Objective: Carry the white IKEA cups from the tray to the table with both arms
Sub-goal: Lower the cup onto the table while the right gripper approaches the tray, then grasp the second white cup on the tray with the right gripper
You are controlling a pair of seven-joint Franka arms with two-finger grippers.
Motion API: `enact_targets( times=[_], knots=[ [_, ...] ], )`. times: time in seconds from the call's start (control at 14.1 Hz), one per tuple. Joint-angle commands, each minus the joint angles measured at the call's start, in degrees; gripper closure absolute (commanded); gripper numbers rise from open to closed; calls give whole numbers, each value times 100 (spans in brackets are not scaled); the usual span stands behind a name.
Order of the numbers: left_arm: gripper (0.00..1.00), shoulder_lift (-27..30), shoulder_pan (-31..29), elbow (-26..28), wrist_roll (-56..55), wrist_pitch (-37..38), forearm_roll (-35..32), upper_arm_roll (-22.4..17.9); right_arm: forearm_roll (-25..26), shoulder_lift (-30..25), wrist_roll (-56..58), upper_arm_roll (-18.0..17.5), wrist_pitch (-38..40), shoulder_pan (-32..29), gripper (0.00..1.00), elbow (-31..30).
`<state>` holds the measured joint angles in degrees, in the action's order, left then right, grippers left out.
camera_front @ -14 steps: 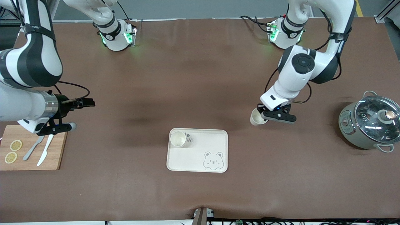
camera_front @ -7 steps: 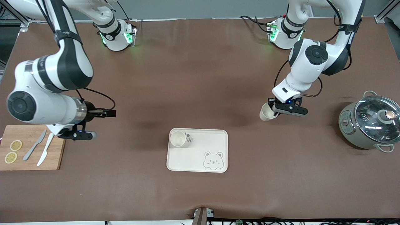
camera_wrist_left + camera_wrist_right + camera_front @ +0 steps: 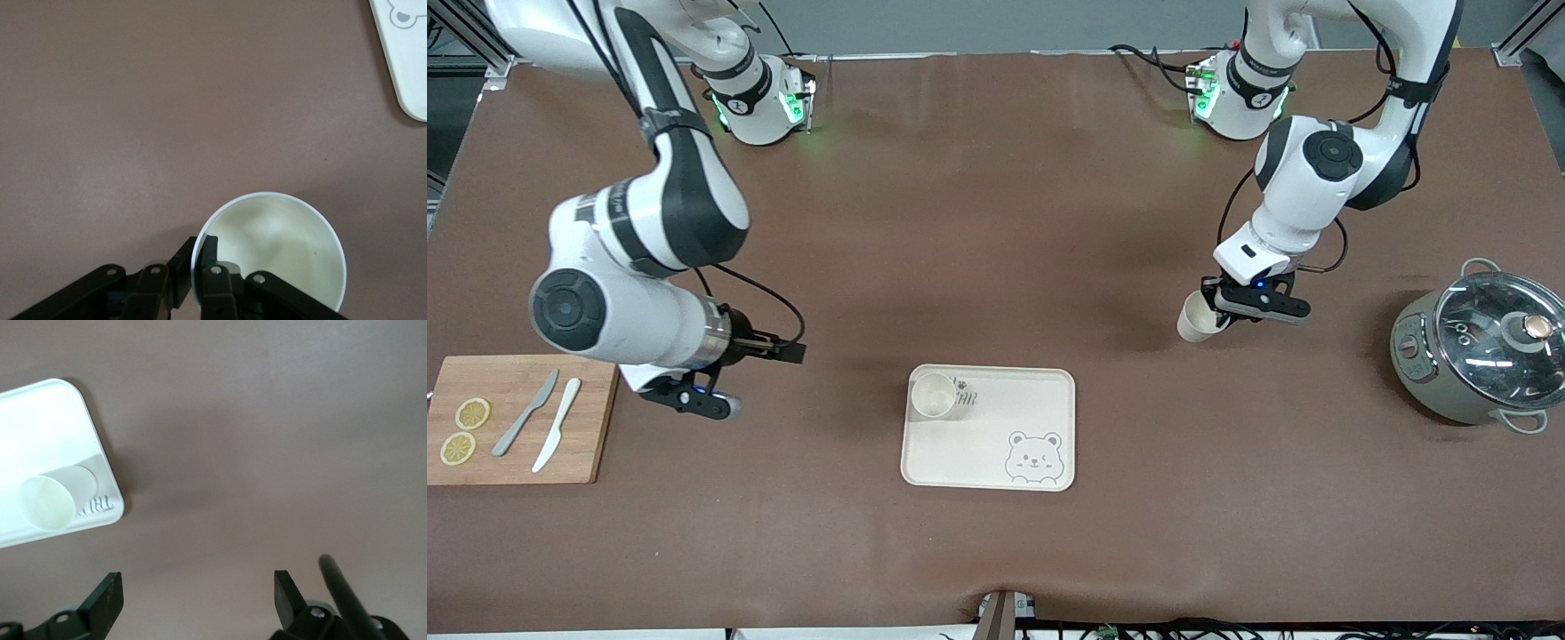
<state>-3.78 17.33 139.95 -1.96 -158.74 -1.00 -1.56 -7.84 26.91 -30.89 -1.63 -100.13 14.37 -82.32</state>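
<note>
One white cup (image 3: pixel 934 395) stands upright in a corner of the bear tray (image 3: pixel 1040 391); it also shows in the right wrist view (image 3: pixel 48 501). My left gripper (image 3: pixel 1221 310) is shut on the rim of the second white cup (image 3: pixel 1194 322), one finger inside and one outside, as the left wrist view shows (image 3: pixel 198 259). That cup (image 3: pixel 280 250) is tilted over bare table, between the tray and the pot. My right gripper (image 3: pixel 754 380) is open and empty over bare table between the cutting board and the tray; its fingers stand wide apart (image 3: pixel 195 593).
A wooden cutting board (image 3: pixel 587 427) with a knife, a white utensil and lemon slices lies at the right arm's end. A lidded grey-green pot (image 3: pixel 1480 351) stands at the left arm's end. The tray's corner shows in the left wrist view (image 3: pixel 407 60).
My right gripper has moved from over the cutting board toward the tray. My left gripper has carried its cup away from the tray, toward the pot and the arm bases.
</note>
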Motion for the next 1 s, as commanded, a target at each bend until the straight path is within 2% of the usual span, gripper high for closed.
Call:
enact_targets(
  times=[0.0, 0.36, 0.57, 0.93],
  knots=[
    [100, 334, -141, 410, 213, -236, -32, -2, -77, 121, -251, 32, -104, 110, 0, 41],
    [100, 334, -379, 718, 495, -693, -32, 7, -25, 358, -1023, 32, -543, 444, 0, 41],
    [100, 282, -440, 823, 565, -799, -32, 7, -42, 586, -1531, 32, -1165, 610, 0, 41],
    [100, 220, -608, 903, 776, -799, -41, 7, 19, 1017, -2367, 49, -1562, 961, 0, 93]
  ],
)
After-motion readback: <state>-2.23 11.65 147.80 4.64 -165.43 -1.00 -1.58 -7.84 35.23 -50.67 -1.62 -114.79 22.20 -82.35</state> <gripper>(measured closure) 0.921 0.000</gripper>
